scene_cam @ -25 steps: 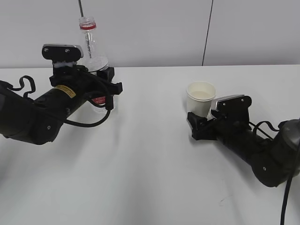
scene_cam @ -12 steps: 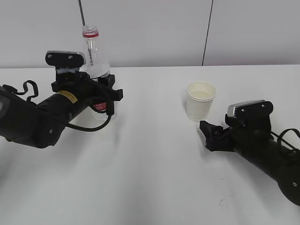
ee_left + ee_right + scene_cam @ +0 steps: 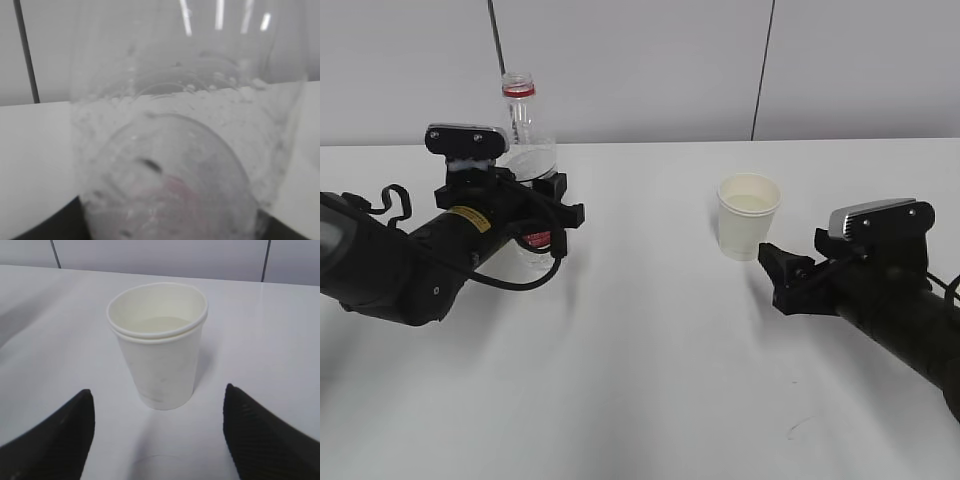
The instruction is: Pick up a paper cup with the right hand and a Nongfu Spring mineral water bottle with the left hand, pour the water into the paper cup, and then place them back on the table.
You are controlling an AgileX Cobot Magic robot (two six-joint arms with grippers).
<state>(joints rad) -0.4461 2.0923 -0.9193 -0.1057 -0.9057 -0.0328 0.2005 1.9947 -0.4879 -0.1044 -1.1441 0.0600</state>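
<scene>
Your table (image 3: pixel 650 380) is a broad, flat, matte white top, smooth apart from a small dark scuff near its front right. On the left of it sits your left hand (image 3: pixel 555 205), a bulky black gripper on a thick rounded arm with a small yellow label and a loop of black cable; its jaws are clamped around the lower body of the bottle (image 3: pixel 525 135). The bottle is tall, clear, thin-walled plastic, upright, open at the mouth with a red ring at the neck and a red-and-white label mostly hidden behind the jaws. In the left wrist view the bottle (image 3: pixel 185 150) fills the frame, its wall beaded with droplets and bubbles. On the right, your right hand (image 3: pixel 782 275) lies low over the table, black with a silver-grey block on top; its jaws stand wide apart and hold nothing. The cup (image 3: pixel 749 215) stands upright on the table just beyond those jaws, not touching them. In the right wrist view the cup (image 3: pixel 159 357) is white paper, tapered, with a rolled rim, a cream inside and liquid in it.
</scene>
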